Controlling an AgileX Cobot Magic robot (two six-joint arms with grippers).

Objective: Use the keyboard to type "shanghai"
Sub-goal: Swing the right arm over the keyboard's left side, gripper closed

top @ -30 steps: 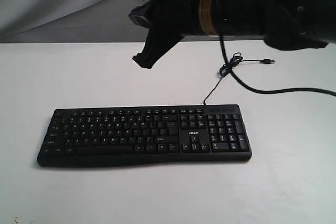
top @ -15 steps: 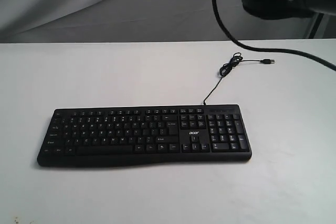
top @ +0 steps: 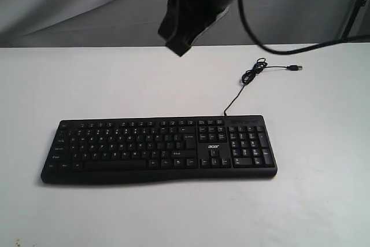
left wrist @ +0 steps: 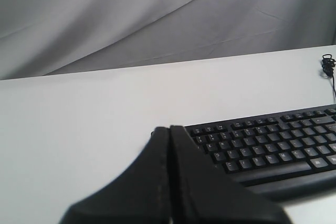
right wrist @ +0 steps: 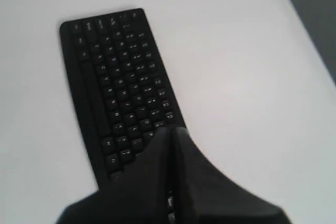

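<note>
The keyboard (top: 159, 148) lay flat near the middle of the white counter (top: 324, 201), with its cable (top: 252, 74) trailing toward 1 o'clock. Open counter ran round every edge, widest toward 12 and 3 o'clock. The right fingers (top: 180, 39) hung high beyond the keyboard's 12 o'clock edge, pressed together and holding nothing. The left fingers (left wrist: 152, 177), likewise closed and empty, sat near its 9 o'clock end.

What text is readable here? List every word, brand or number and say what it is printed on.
"acer": white logo on the black keyboard.
Key legends: white marks, too small to read in the exterior view and blurred in both wrist views.
No other text shows.
</note>
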